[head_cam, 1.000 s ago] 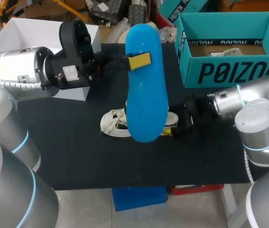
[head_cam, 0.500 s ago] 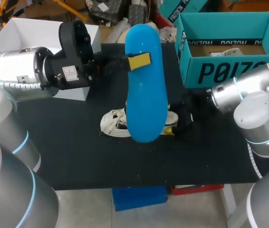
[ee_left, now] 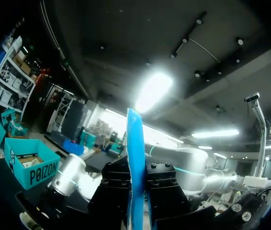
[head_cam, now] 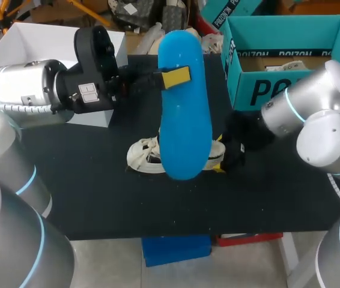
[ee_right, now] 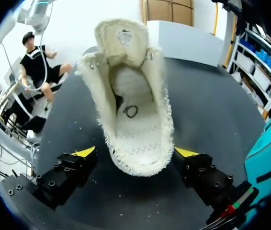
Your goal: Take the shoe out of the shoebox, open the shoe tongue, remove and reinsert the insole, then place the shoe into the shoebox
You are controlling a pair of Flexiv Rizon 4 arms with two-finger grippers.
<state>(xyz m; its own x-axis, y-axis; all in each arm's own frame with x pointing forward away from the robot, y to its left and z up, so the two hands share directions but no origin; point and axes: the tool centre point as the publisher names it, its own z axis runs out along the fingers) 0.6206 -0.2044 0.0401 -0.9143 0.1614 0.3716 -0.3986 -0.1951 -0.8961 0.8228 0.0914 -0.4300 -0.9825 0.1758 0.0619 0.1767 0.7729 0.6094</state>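
My left gripper [head_cam: 176, 77] is shut on a large blue insole [head_cam: 185, 102] and holds it in the air above the table's middle. In the left wrist view the insole [ee_left: 135, 163] stands edge-on between the fingers of my left gripper [ee_left: 136, 196]. Below it on the black table lies a white fuzzy shoe [head_cam: 144, 157], partly hidden by the insole. My right gripper [head_cam: 221, 157] is at the shoe's heel. In the right wrist view the shoe [ee_right: 133, 110] gapes with its tongue pulled back, and my right gripper [ee_right: 135, 153] stands open with a yellow tip on either side of the heel.
The teal shoebox [head_cam: 290, 66] stands open at the back right, close behind my right arm's forearm; it also shows in the left wrist view, shoebox [ee_left: 30, 165]. A white box [head_cam: 38, 42] stands at the back left behind my left arm.
My right arm's forearm has swung up and back toward the teal shoebox, while its gripper stays at the shoe's heel. The left arm and the insole have not moved.
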